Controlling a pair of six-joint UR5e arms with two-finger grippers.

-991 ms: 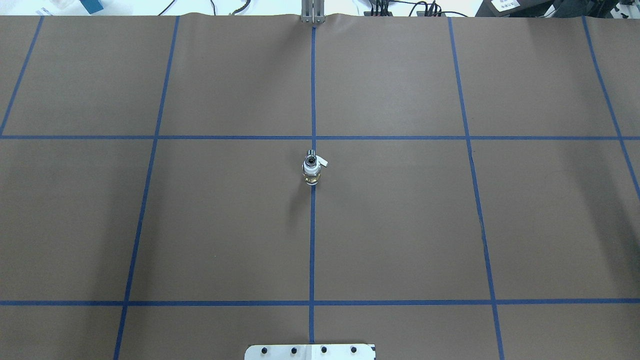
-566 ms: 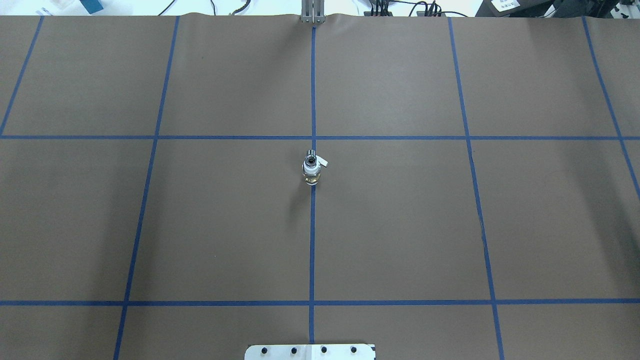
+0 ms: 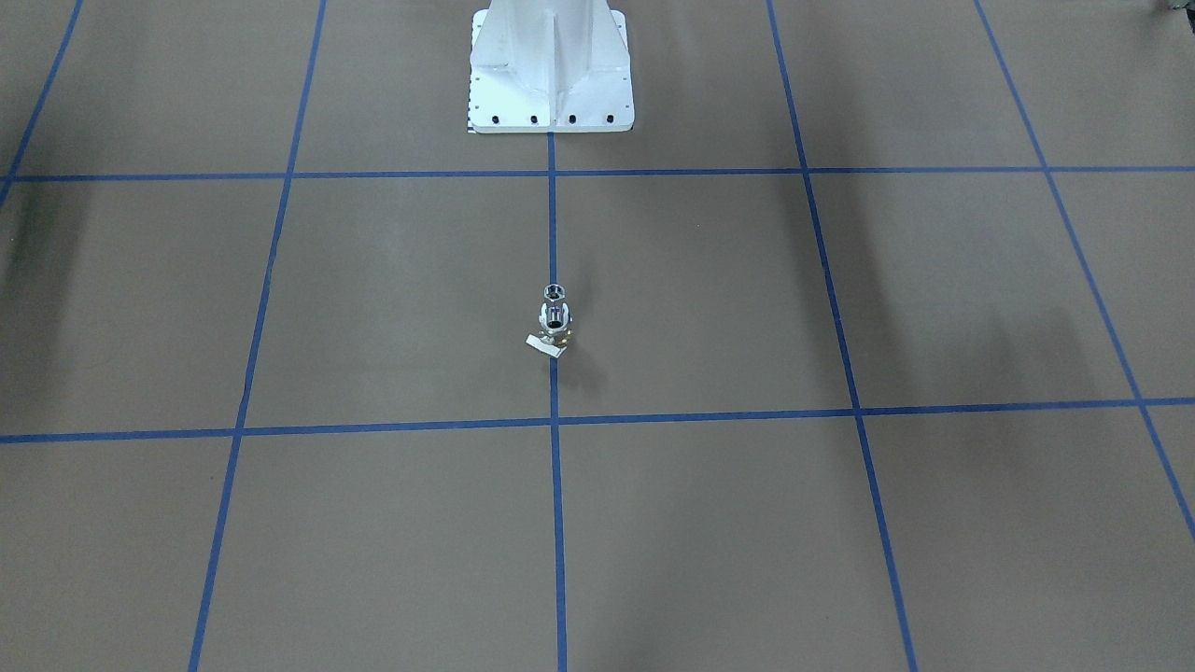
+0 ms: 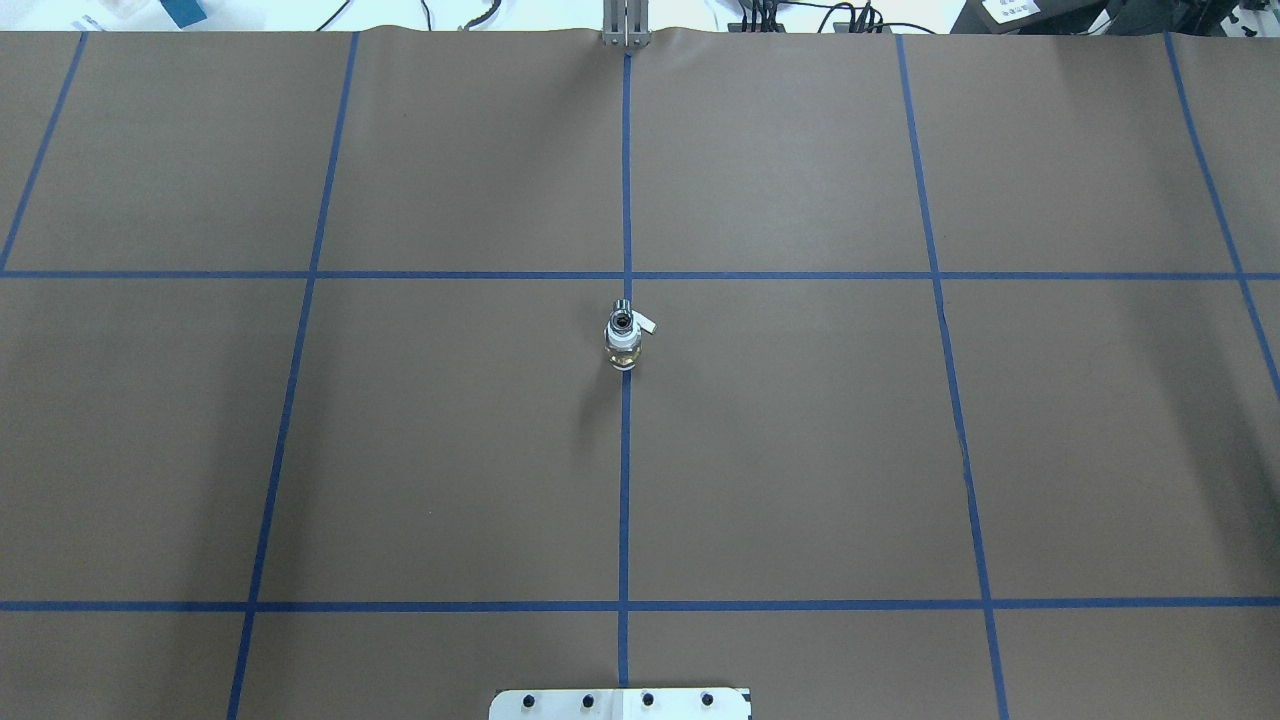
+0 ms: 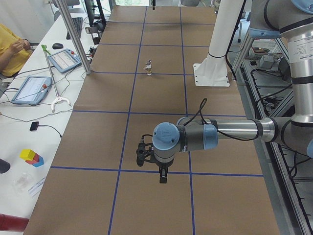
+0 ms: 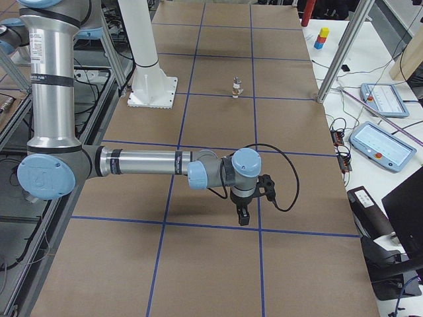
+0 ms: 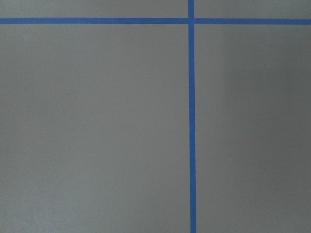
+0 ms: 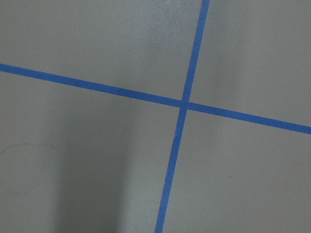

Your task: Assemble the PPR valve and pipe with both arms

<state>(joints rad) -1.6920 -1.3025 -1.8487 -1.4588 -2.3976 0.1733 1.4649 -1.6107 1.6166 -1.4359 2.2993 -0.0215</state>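
PPR valve [image 4: 622,348] is standing upright at the very middle of the desk [image 4: 820,460], right on the centre blue tape line [image 4: 624,480], well away from every edge and corner. Its white collar is showing just below a shiny chrome piece with an open round end. I'm reading that piece as the pipe [image 4: 622,320], sitting on top and touching the valve. The little white lever tab [image 4: 648,325] is sticking out sideways. Whether the joint is fully seated is too small to tell.

Left gripper [image 5: 163,179] is hovering over the desk near its left end edge, and right gripper [image 6: 243,219] is hovering near the right end edge, each pointing straight down. Only the side cameras are catching them, so I cannot tell whether the fingers are spread or pressed together. The wrist cameras are showing only brown covering and blue tape.

My read is that the two parts are looking like one stack, so the joining step appears done and the task is sitting at its end. If the pipe needs more seating, the next move is calling for a long reach to the middle. One gripper would be clamping the brass body low while the other takes the chrome piece from above, lined up carefully, since a nudge could topple the stack.
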